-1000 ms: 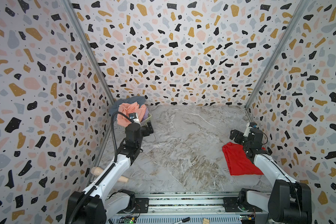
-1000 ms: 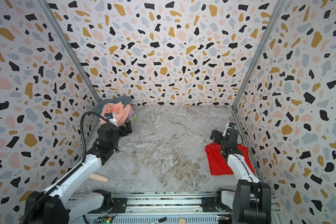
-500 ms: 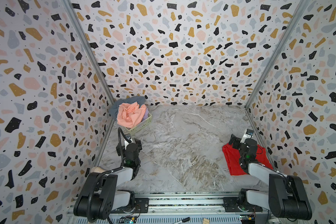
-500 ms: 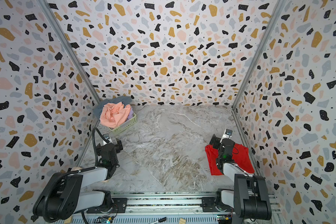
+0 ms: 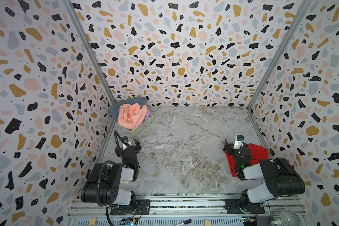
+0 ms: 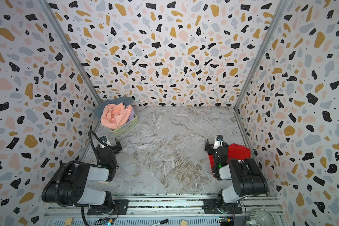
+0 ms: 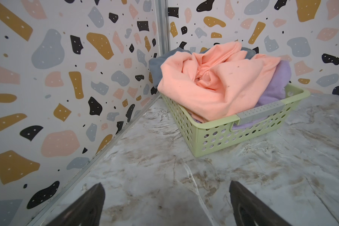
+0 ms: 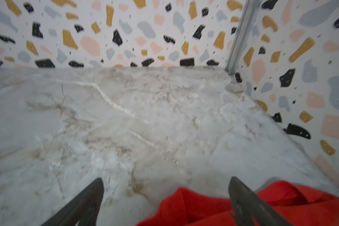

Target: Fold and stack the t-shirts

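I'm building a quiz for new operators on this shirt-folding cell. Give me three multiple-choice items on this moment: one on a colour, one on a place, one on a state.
1. Which colour is the top shirt in the basket?
A. peach-pink
B. black
C. white

2. Where is the red t-shirt?
A. in the basket
B. on the table, at its right edge
C. draped over the back wall

3. How do the left hand and right hand stand?
A. both shut
B. both open, gripping nothing
C. left shut on cloth

Key:
1 A: the peach-pink t-shirt lies uppermost in the basket.
2 B: both top views show it on the table at the right.
3 B: each wrist view shows its hand spread wide, clamping nothing.
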{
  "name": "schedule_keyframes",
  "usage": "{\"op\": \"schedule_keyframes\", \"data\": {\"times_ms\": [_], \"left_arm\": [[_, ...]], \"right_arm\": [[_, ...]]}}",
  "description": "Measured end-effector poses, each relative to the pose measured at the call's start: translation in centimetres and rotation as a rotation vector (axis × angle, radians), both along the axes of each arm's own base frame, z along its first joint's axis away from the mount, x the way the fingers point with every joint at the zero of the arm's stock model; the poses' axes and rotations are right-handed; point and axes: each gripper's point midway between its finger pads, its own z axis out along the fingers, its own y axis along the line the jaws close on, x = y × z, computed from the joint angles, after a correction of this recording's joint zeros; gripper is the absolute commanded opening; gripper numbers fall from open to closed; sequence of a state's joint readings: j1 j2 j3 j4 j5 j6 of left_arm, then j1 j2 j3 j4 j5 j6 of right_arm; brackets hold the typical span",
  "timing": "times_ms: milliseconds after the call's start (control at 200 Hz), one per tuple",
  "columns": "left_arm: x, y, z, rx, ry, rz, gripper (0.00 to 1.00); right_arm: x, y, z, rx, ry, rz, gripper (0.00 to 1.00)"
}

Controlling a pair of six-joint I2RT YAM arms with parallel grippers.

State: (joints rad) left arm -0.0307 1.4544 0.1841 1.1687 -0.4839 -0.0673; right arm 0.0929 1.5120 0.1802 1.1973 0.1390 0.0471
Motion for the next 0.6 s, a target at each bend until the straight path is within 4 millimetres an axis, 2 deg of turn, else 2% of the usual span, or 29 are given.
{"op": "schedule_keyframes", "data": {"times_ms": [190,601], "left_arm": [[0.2,-0.3,0.0,0.005,0.002,0.002,1.00],[0.2,-0.2,0.1,0.007,0.000,0.007,1.00]], "right_arm": [[0.2,-0.1,0.9,-0.017,-0.034,-0.003,0.99],[0.3,-0.1,1.1,-0.028,-0.042,-0.003,0.99]]}}
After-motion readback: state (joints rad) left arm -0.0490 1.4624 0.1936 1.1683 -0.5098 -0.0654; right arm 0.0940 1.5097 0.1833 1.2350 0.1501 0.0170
